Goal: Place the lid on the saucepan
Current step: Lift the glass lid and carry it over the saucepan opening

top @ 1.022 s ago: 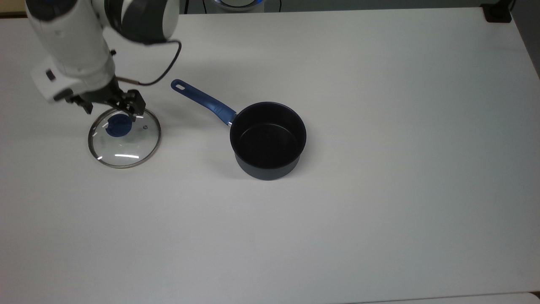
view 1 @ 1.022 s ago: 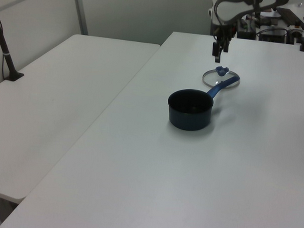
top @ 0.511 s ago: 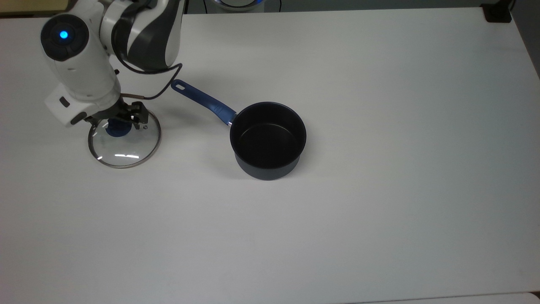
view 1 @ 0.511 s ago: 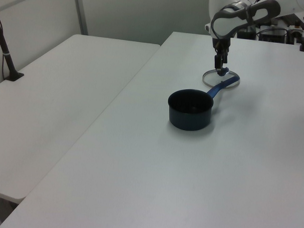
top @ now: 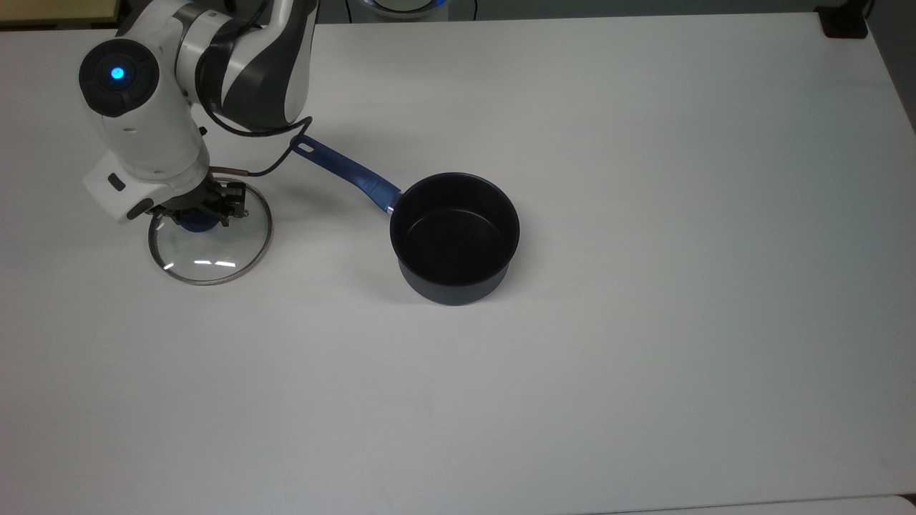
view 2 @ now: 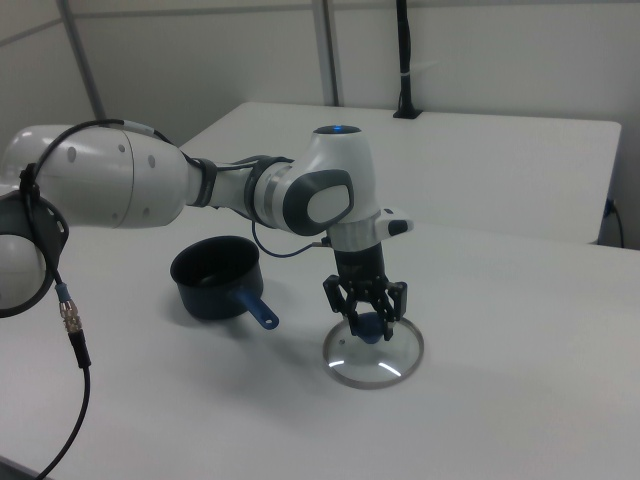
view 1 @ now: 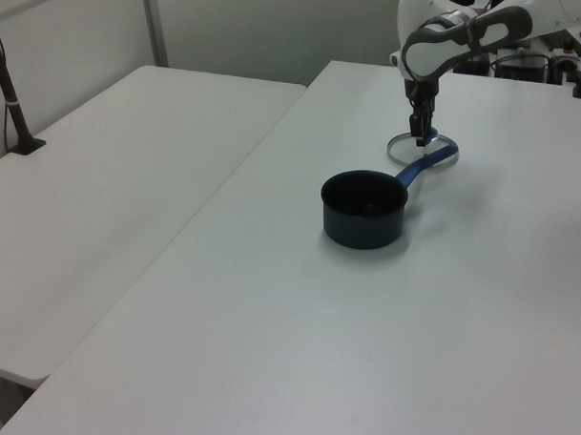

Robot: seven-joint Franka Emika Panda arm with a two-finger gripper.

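The lid (top: 212,252) lies flat on the white table at the top view's left, clear glass with a steel rim. Its blue knob (view 2: 368,327) sits between my gripper's fingers. My gripper (top: 200,213) points straight down over the lid's centre, open, with one finger on each side of the knob (view 2: 367,318). The saucepan (top: 455,240) stands upright to the top view's right of the lid, dark outside and black inside. Its long blue handle (top: 345,171) points toward the arm. In the left view the gripper (view 1: 422,138) stands on the lid (view 1: 438,156) behind the saucepan (view 1: 363,211).
A black clamp (top: 844,21) sits at the table's far right corner in the top view. A second white table (view 1: 110,192) adjoins at the left view's left, with a black pole (view 1: 9,84) on it. A loose cable (view 2: 70,320) hangs at the right view's left edge.
My gripper has come down from above the lid until its fingers straddle the blue knob. Lid and saucepan have stayed where they were.
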